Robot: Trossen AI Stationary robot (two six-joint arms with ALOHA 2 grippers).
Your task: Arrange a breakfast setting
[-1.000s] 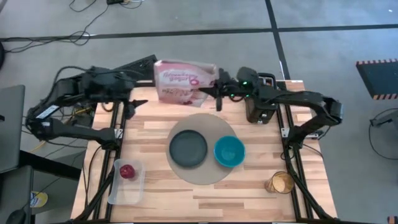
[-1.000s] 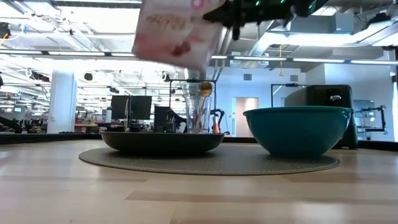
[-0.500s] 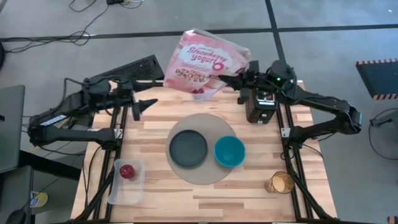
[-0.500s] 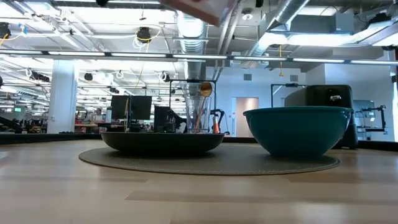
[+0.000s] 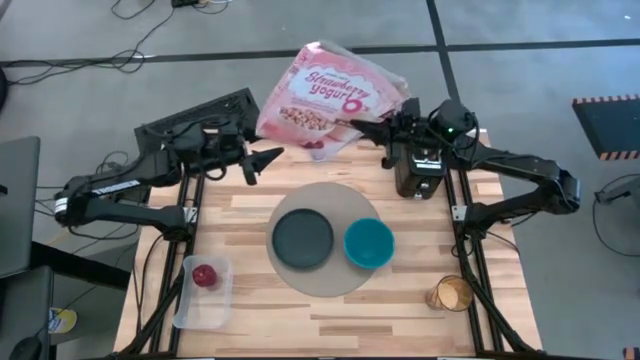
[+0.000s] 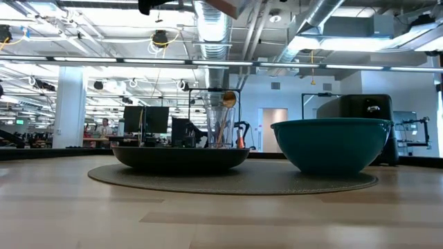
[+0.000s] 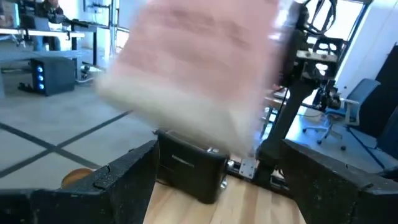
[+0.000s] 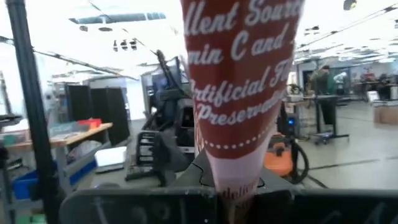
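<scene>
Above table (image 5: 250, 215) far edge: right pincer (image 5: 362, 128) holding cereal bag (image 5: 330, 100); left pincer (image 5: 268, 157) wide.

Pink cereal bag (image 5: 330, 102); teal bowl (image 5: 369, 243); dark grey plate (image 5: 302, 240).

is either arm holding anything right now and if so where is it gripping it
The right pincer holds the pink cereal bag by its edge, up above the table's far side. The left pincer, open, holds nothing, just short of the bag.

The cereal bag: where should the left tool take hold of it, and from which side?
Judging by its pose, the cereal bag hangs above the table's far edge, pinched at one side by the right tool. The open left tool should come from its own side and grip the free edge opposite.
</scene>
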